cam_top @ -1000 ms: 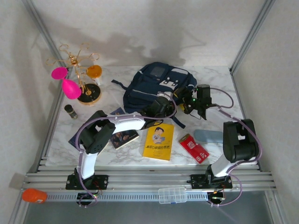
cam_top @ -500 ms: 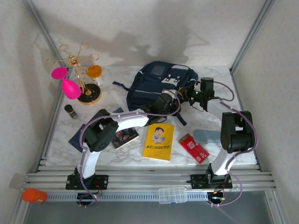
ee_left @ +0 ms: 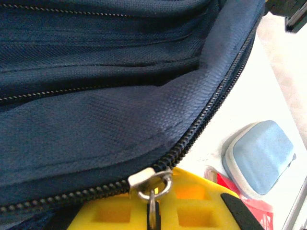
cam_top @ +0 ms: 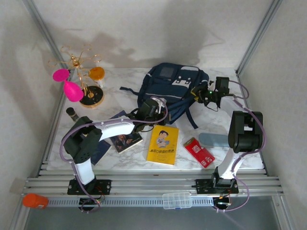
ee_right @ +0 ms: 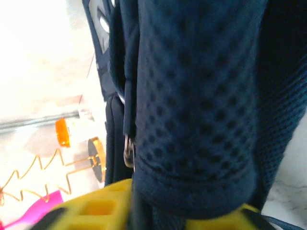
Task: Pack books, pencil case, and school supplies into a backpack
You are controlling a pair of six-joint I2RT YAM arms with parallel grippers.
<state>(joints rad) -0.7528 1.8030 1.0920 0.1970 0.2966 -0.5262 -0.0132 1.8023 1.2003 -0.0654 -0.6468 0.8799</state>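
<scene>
On the marble surface [cam_top: 225, 122] the backpack [cam_top: 175, 91] lies at the far side, and compared with one second ago it has shifted to the right, because the right gripper [cam_top: 207, 94] has pulled its right edge outward. In the right wrist view this gripper [ee_right: 139, 206] is closed on a padded mesh part of the backpack [ee_right: 192, 96]. In the same time the left gripper [cam_top: 149, 111] has travelled to the left along the near edge of the bag. The left wrist view shows it [ee_left: 152, 211] closed tightly on the metal zipper pull [ee_left: 150, 184]. I judge that the zipper is being drawn open while the bag is held stretched, so packing is not yet started. The yellow book [cam_top: 163, 145], the navy book [cam_top: 125, 140] and the grey-blue case [cam_top: 214, 140], probably the pencil case, wait on the surface near the arms.
</scene>
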